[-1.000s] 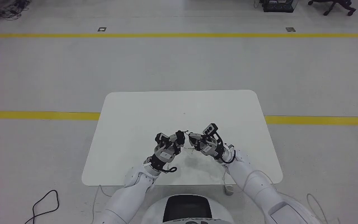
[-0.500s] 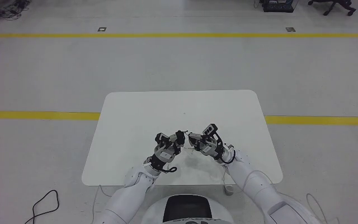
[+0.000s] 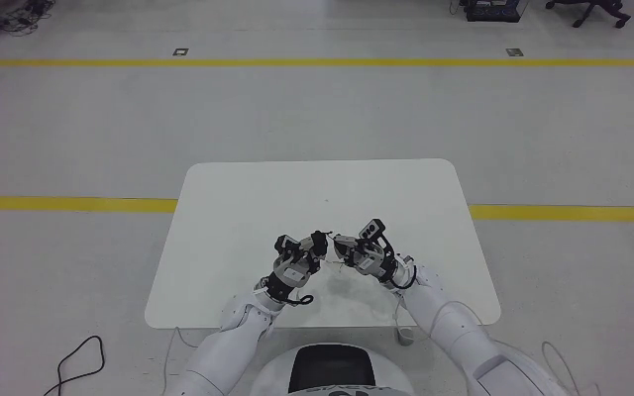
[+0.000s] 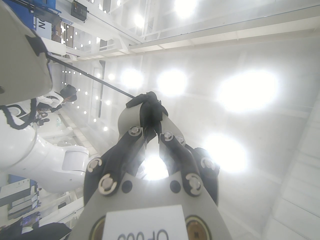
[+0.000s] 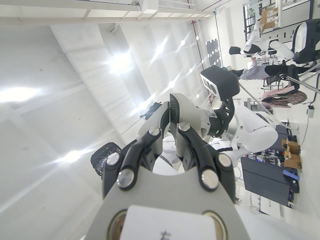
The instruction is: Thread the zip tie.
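Top view evenly bright under soft overhead light; 2 wrist views face ceiling lights (image 4: 247, 91), glare blooming white, streaks flaring; straight beams bow near edges.

One end of zip tie (image 4: 90, 76) disappearing between tips of left pincer (image 4: 150, 103), other end hiding behind right pincer (image 5: 170, 111); from above, strap showing too small to trace.

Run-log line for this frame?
left gripper: shut on zip tie | right gripper: shut on zip tie | tie straight between them | both above table | threaded: cannot tell
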### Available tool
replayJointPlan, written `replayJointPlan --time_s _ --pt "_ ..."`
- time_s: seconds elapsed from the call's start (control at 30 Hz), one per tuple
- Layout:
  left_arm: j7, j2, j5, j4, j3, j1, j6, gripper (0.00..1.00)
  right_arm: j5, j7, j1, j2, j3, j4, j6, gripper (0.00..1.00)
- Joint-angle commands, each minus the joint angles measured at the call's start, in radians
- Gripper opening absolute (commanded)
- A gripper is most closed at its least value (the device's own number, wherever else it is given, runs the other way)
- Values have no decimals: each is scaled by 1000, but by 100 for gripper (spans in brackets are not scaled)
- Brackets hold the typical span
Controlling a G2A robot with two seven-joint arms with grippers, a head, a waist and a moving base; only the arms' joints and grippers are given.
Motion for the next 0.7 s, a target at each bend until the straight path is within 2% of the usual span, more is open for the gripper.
replayJointPlan --time_s 0.0,0.67 --pt "0 0 0 0 0 0 0 0 0 0 0 0 0 1 0 0" --pt "0 0 0 0 0 0 0 0 -1 0 2 -3 0 12 -1 0"
